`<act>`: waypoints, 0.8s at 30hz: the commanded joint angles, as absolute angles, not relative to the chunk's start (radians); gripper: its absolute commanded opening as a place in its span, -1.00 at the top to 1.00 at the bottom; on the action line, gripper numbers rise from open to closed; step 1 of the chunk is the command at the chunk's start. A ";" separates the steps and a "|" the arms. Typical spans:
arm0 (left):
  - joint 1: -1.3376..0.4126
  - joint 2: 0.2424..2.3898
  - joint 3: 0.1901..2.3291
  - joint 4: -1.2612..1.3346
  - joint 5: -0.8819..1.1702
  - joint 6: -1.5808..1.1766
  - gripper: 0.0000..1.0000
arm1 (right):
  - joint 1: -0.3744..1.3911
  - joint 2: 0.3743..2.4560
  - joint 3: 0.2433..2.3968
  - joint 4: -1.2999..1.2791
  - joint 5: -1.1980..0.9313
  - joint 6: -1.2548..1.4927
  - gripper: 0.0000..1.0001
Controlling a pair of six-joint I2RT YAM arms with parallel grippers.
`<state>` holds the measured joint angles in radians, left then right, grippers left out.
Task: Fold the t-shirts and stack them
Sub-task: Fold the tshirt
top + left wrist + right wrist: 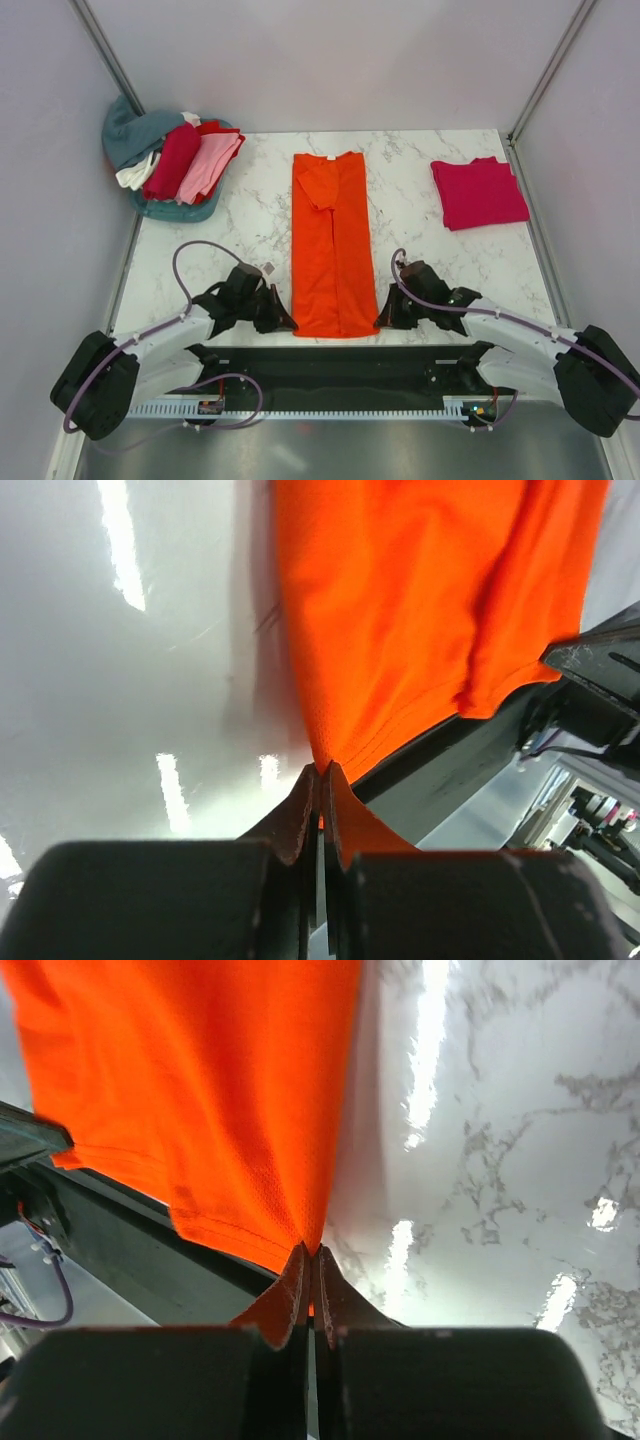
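The bright orange t-shirt [332,245] lies in the middle of the marble table, folded lengthwise into a long strip, collar end far, hem at the near edge. My left gripper [283,318] is shut on the hem's near left corner [330,750]. My right gripper [385,316] is shut on the hem's near right corner [300,1222]. A crimson-pink t-shirt [478,192] lies folded at the back right. Several unfolded shirts, dark red [172,160], light pink [210,165], white [135,175] and teal [125,130], sit in a pile at the back left.
The shirt pile sits in a teal basket [180,210] in the back left corner. White walls with metal posts close in the table on three sides. A dark rail [340,365] runs along the near edge below the shirt's hem.
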<state>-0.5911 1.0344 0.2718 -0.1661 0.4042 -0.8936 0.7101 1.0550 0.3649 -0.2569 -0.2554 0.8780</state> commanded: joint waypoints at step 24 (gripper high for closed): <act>-0.288 1.443 0.952 -0.147 0.356 -0.834 0.95 | 0.476 1.577 1.172 -0.342 -0.140 0.681 1.00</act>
